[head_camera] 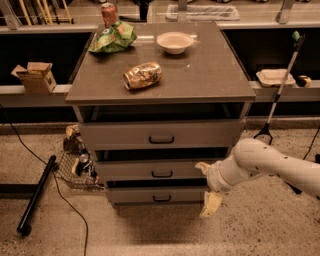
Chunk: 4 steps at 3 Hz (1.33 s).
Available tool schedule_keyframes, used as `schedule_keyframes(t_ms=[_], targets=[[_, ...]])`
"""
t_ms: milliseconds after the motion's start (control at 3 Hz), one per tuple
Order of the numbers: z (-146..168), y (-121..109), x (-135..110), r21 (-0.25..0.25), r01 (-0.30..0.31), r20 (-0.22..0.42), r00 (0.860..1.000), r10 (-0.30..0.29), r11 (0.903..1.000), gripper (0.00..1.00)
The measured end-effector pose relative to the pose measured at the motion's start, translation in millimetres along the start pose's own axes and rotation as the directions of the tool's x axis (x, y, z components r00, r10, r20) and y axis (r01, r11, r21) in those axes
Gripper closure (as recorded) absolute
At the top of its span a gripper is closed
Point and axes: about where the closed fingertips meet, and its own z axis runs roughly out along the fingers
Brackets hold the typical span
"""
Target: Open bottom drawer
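Observation:
The grey cabinet has three drawers stacked in the camera view. The bottom drawer (155, 196) is the lowest and narrowest, with a small dark bar handle (162, 198) at its centre. It looks pushed in. My gripper (206, 192) hangs on a white arm coming in from the right. It sits just off the bottom drawer's right end, right of the handle. One cream finger (211, 204) points down and another (203, 167) juts left near the middle drawer (162, 171). It holds nothing.
On the cabinet top (210, 75) lie a crumpled snack bag (142, 75), a white bowl (174, 42), a crushed gold can (112, 37) and a red can (108, 13). A wire basket (75, 167) and a black pole (37, 195) stand at the left on the floor.

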Motion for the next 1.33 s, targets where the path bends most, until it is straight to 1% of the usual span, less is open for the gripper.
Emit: schedule_keyframes(t_ms=[667, 1000, 1333], targets=[[12.7, 3.5, 5.5, -0.023, -0.012, 0.018, 1.000, 0.013, 0.9997, 0.00], [35.6, -3.4, 45.2, -0.008, -0.051, 0.046, 0.998, 0.052, 0.9986, 0.00], [81.2, 1.5, 88.9, -0.027, -0.101, 0.083, 0.991, 0.103, 0.9945, 0.00]])
